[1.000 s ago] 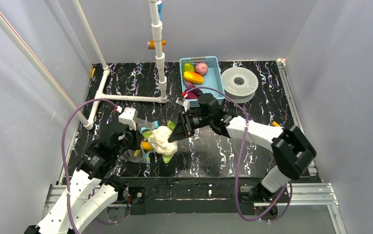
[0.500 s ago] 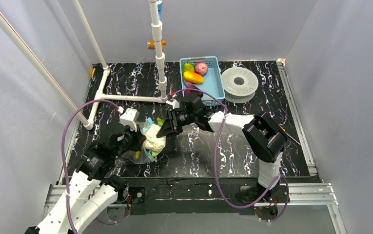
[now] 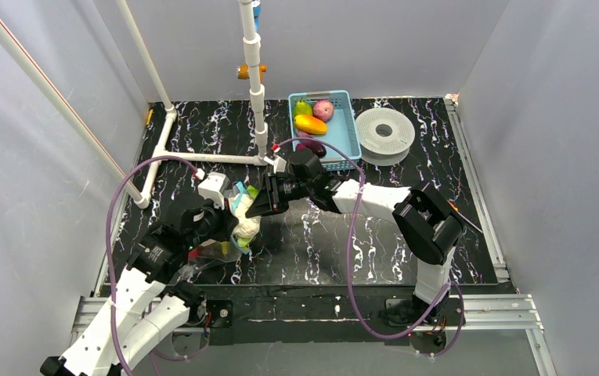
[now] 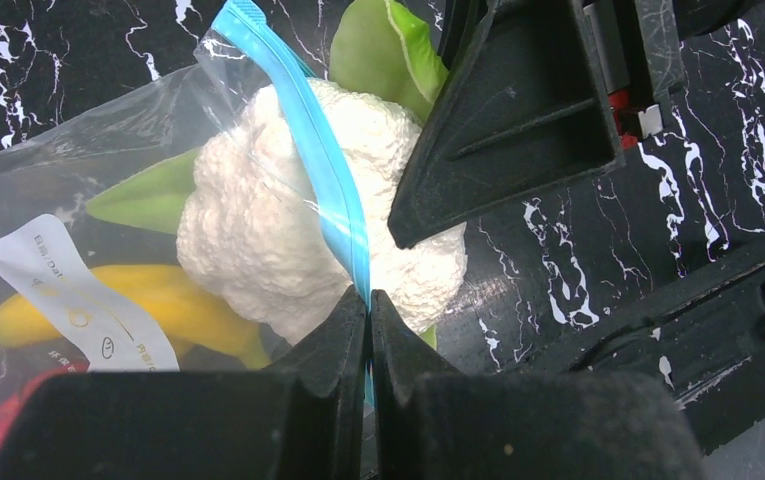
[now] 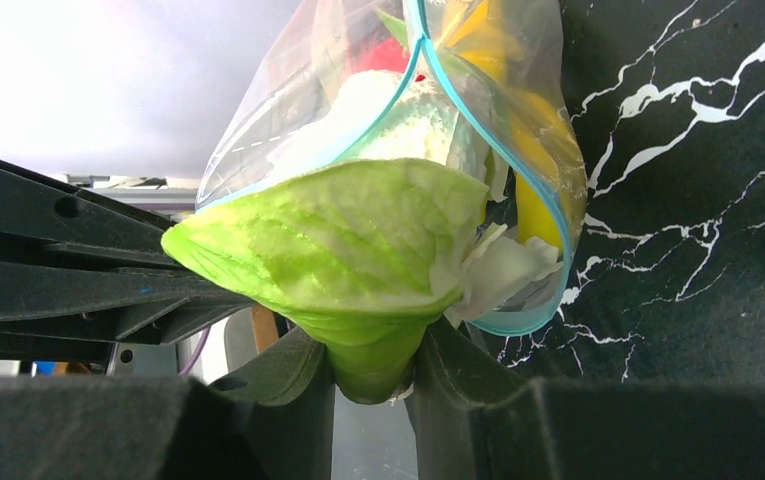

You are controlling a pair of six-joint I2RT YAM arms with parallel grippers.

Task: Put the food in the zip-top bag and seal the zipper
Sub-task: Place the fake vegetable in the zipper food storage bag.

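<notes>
The clear zip-top bag (image 4: 78, 190) lies at the left, its mouth facing right. My left gripper (image 4: 369, 305) is shut on the pale-blue zipper (image 4: 318, 170) at the bag's rim. My right gripper (image 5: 373, 375) is shut on the green stem of the cauliflower (image 5: 358, 240) and holds its white head partway inside the bag's mouth (image 5: 518, 200). The cauliflower (image 4: 278, 220) straddles the rim, which crosses its white head. A yellow banana (image 4: 148, 300) and something red (image 5: 383, 55) lie inside the bag. In the top view the grippers meet at the cauliflower (image 3: 243, 219).
A light-blue basket (image 3: 343, 129) at the back holds a mango-like fruit (image 3: 310, 124), a pink fruit (image 3: 323, 109) and a dark eggplant (image 3: 312, 146). A white spool (image 3: 384, 133) sits right of it. A white pipe frame (image 3: 202, 157) stands at the back left.
My right gripper has carried the cauliflower leftward into the bag's mouth, and its arm has stretched further left. My left gripper has kept its hold on the bag's rim.
</notes>
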